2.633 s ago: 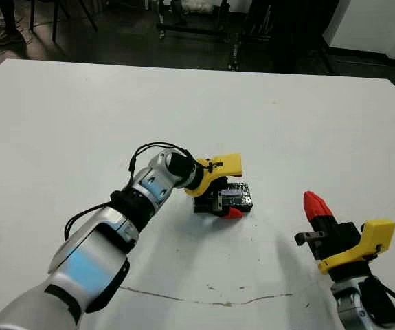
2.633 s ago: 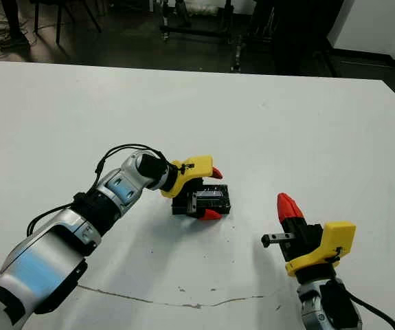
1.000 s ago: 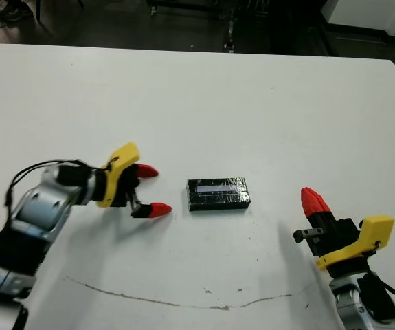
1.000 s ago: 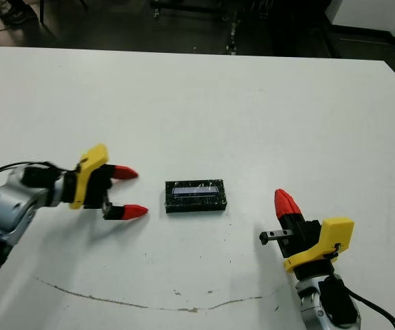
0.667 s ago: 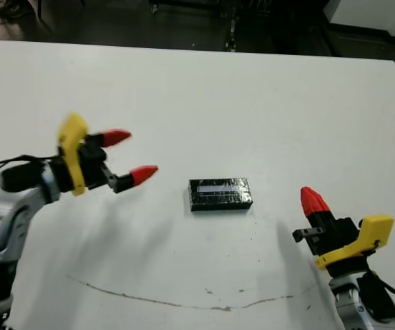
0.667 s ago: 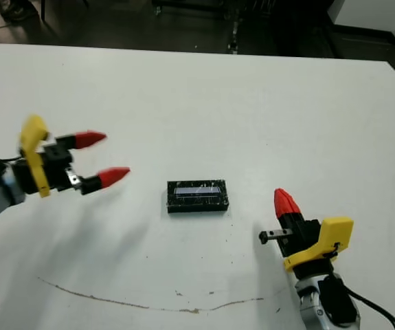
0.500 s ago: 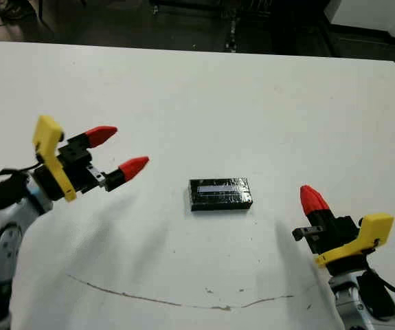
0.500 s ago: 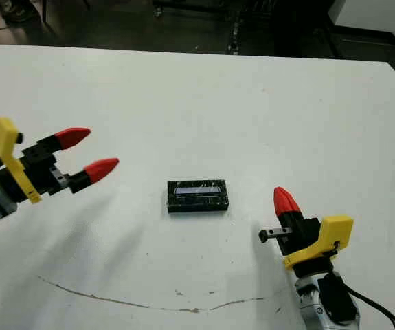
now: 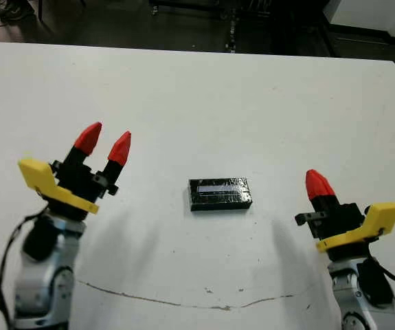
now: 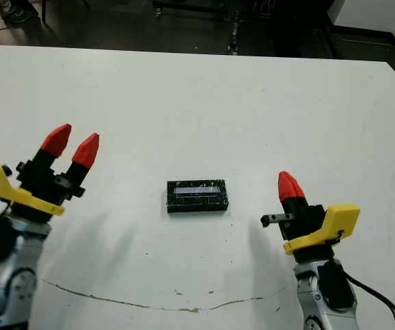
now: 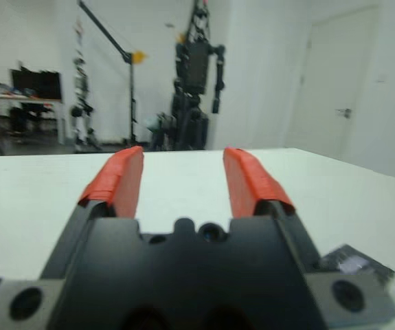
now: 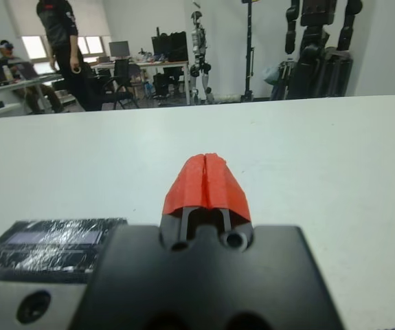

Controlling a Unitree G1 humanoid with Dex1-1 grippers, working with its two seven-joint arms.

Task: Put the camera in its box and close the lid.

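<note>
The white counter (image 9: 266, 103) is matte and flat, marked by a thin brown crack line near its near edge. Around the middle of it, somewhat toward the near edge, sits the box with the lid (image 9: 219, 194) on: a small flat rectangle, glossy black and speckled, with a pale stripe along its top. The tray beneath and the camera are hidden, so the task looks finished, judging by the seated cover.

The left tool (image 9: 104, 142) is lifted off the counter toward the left edge, its red cone fingertips spread and empty. The right tool (image 9: 319, 184) stands toward the right edge with its tips pressed together, holding nothing. Both are well apart from the lid. The sound course now is to stay clear; a light press on the slick top would check seating.
</note>
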